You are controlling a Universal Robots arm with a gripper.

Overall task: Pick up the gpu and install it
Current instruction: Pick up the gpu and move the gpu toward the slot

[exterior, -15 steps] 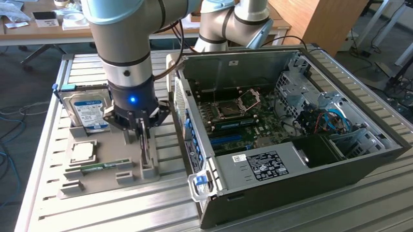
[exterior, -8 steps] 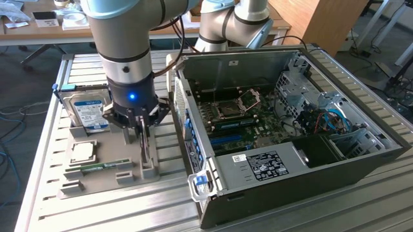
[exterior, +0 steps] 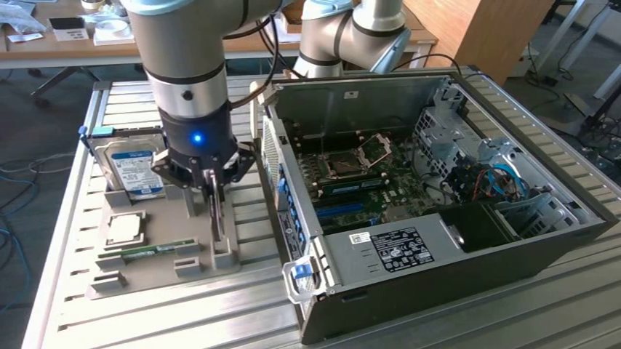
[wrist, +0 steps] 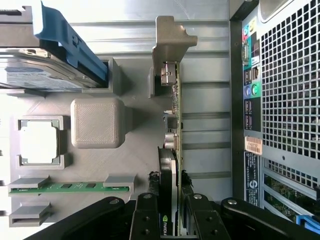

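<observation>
The gpu (wrist: pixel 173 145) hangs from my gripper, lifted out of its slot in the grey holder tray (wrist: pixel 135 100), its silver end bracket (wrist: pixel 172 35) pointing away from the wrist. I see its black shroud on one face and the green board on the other. My gripper (wrist: pixel 170 212) straddles the card from above, one finger pressed to each face, shut on it. In the exterior view the gripper (exterior: pixel 211 195) hangs straight down over the tray (exterior: pixel 160 273), and the gpu (exterior: pixel 220 218) shows as a thin upright blade between the fingers, its lower edge just above the tray.
On the tray lie a blue-labelled hard drive (exterior: pixel 132 171), a square processor (exterior: pixel 124 229) and a green memory stick (exterior: pixel 145 251). The open computer case (exterior: pixel 543 240) lies at the exterior view's right with its motherboard (exterior: pixel 354 174) exposed. Its perforated rear wall (wrist: pixel 285 100) is close beside the gpu.
</observation>
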